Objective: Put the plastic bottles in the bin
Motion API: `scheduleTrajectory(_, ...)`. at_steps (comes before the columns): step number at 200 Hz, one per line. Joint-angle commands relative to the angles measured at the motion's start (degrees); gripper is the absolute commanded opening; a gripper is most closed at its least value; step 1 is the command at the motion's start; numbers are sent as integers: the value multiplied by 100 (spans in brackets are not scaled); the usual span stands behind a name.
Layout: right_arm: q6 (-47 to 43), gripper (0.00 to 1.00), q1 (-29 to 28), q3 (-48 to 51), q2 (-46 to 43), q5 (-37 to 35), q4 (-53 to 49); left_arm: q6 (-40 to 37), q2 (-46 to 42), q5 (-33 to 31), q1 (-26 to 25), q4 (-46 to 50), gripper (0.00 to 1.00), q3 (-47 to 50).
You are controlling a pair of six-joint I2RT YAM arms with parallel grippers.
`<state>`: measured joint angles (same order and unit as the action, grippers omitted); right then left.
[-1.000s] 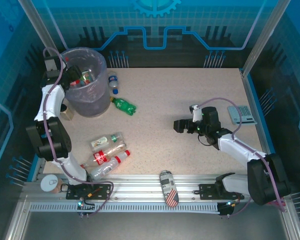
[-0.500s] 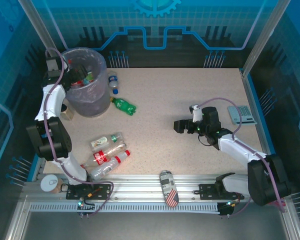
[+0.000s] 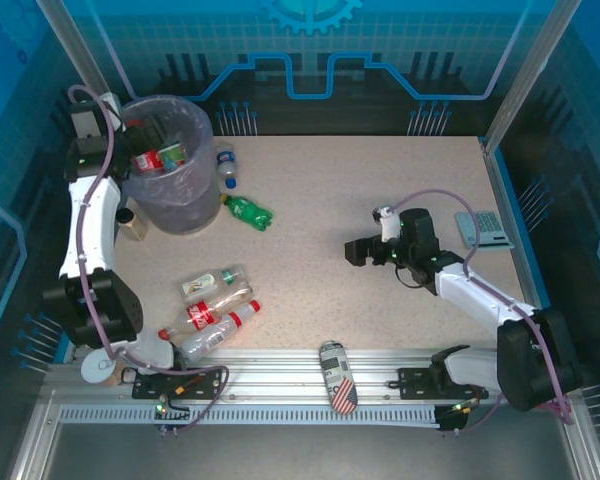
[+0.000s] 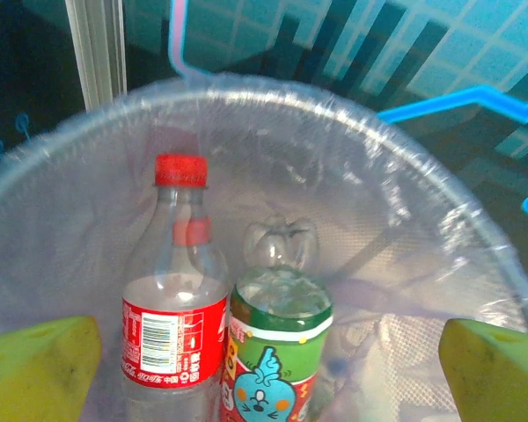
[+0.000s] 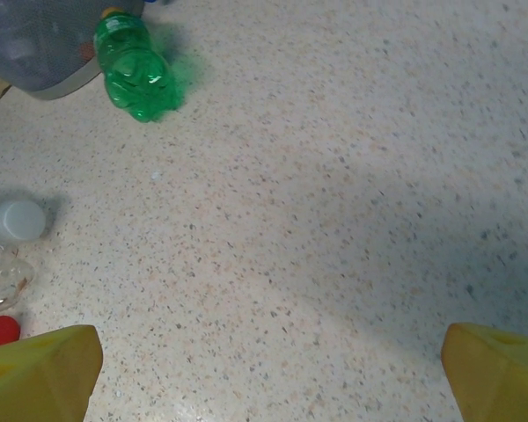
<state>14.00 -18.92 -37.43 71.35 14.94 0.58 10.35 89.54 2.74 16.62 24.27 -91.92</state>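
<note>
Now, my left fingers (image 4: 37,362) apart, empty, at bin (image 4: 405,180) rim. I see red-label bottle (image 4: 174,303) and green-label bottle (image 4: 277,360) inside bin, side by side, touching, between fingers' tips. Right fingers (image 5: 37,369) apart over bare counter (image 5: 334,220); green bottle (image 5: 136,77) well apart, beside bin. Bottle cluster (image 3: 212,305) near left base.

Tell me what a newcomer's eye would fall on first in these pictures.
The round grey bin lined with a translucent bluish bag, far left on the table, holds a red-capped clear bottle and a green-labelled clear bottle side by side. A bright green plastic bottle lies just beside the bin, and a cluster of clear bottles lies near the left front.
</note>
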Motion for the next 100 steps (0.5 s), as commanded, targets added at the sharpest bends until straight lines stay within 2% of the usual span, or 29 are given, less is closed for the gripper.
scheduleTrajectory(1,-539,100,-286,-355,108,-166,-276,-60,-318,-54,-88,296,99,-177)
scheduleTrajectory(31,-717,100,-485,-573,243,-233,-373,-297,-542,-248,-265,581,99,-260)
scheduleTrajectory(53,-598,100,-516,-702,336,-233,-495,-565,-801,-604,-622,824,99,-339)
scheduleTrajectory(76,-453,100,-552,-695,371,-349,-439,-650,-1117,-985,-1207,1113,99,-354)
scheduleTrajectory(100,-164,100,-519,-667,404,-736,-442,-471,-1454,-1522,-2141,1480,99,-220)
